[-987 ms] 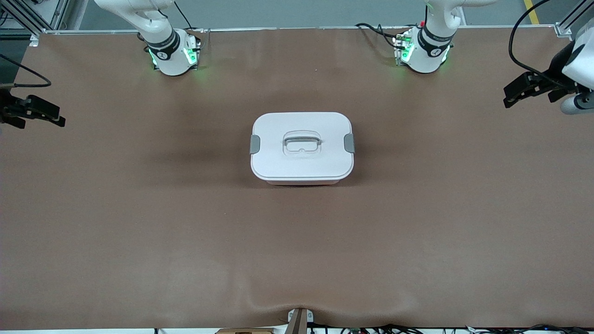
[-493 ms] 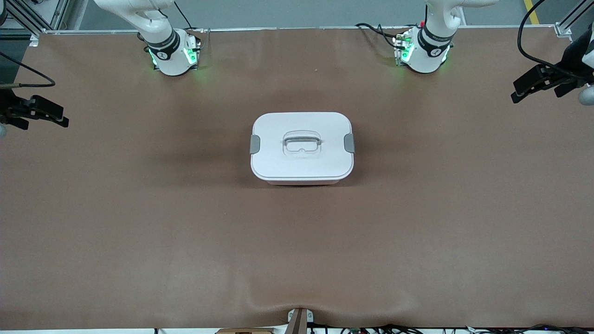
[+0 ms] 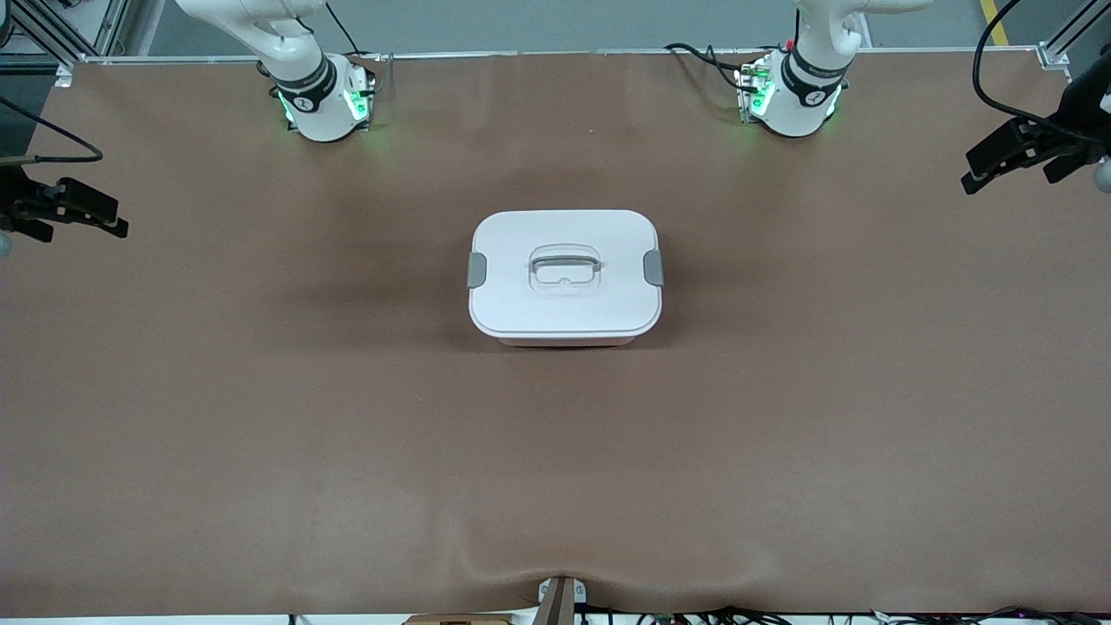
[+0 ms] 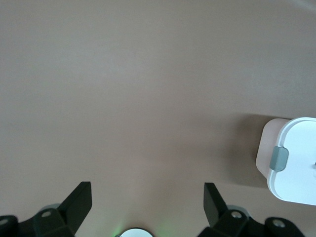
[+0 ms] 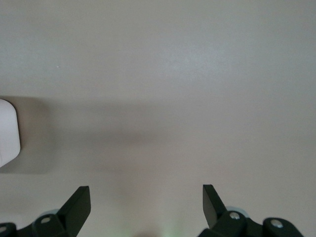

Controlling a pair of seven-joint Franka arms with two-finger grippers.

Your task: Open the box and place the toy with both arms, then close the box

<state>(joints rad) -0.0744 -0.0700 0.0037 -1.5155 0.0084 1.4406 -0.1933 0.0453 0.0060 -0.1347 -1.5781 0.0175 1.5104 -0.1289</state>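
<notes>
The box [image 3: 564, 299] stands in the middle of the table. Its white lid is on, with the recessed handle [image 3: 564, 267] on top and a grey clip at each end [image 3: 476, 270]. The toy is out of view. My left gripper [image 3: 972, 174] hangs open and empty over the table's edge at the left arm's end, well away from the box. My right gripper [image 3: 120, 220] hangs open and empty over the right arm's end. The left wrist view shows its open gripper [image 4: 148, 197] and one end of the box [image 4: 294, 163]. The right wrist view shows its open gripper [image 5: 146, 197] and a corner of the box [image 5: 7, 133].
A brown mat [image 3: 347, 434] covers the table. The two arm bases [image 3: 325, 100] [image 3: 794, 95] stand along the table's edge farthest from the front camera. A small bracket [image 3: 560, 599] sits at the nearest edge.
My left gripper has drawn back toward the left arm's end of the table. My right gripper has barely shifted. The box has not moved.
</notes>
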